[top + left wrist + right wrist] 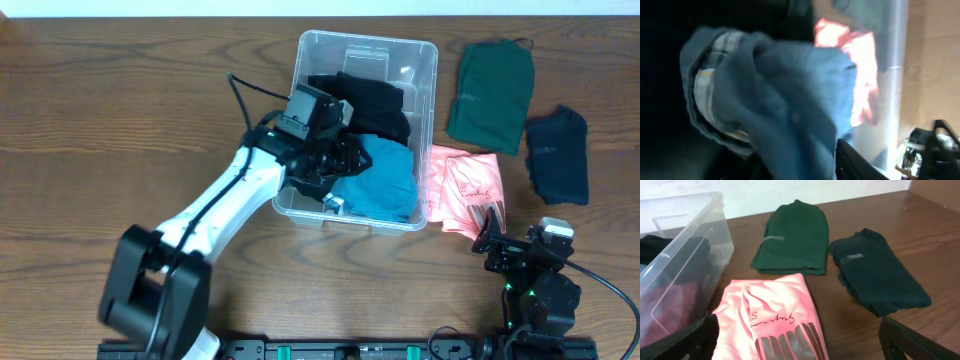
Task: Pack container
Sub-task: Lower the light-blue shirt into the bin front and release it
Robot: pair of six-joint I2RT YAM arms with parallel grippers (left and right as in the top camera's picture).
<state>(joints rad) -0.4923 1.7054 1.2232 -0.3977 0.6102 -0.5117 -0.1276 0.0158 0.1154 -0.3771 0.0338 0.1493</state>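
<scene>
3 folded garments lie on the wooden table (120, 110): a green garment (490, 95), a navy garment (557, 155), a pink garment (463, 188).

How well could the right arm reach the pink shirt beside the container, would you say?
Probably yes: the pink shirt lies flat on the table just ahead of the open right pincer, with nothing between them. The container stands beside it, not over it.

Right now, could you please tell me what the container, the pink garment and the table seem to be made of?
The container looks like clear, glossy hard plastic: dark clothes show through its walls. The pink garment seems a smooth, slightly shiny synthetic knit, judging by its soft sheen, though the fibre is uncertain. The table shows dark wood grain, either wood or a laminate.
</scene>
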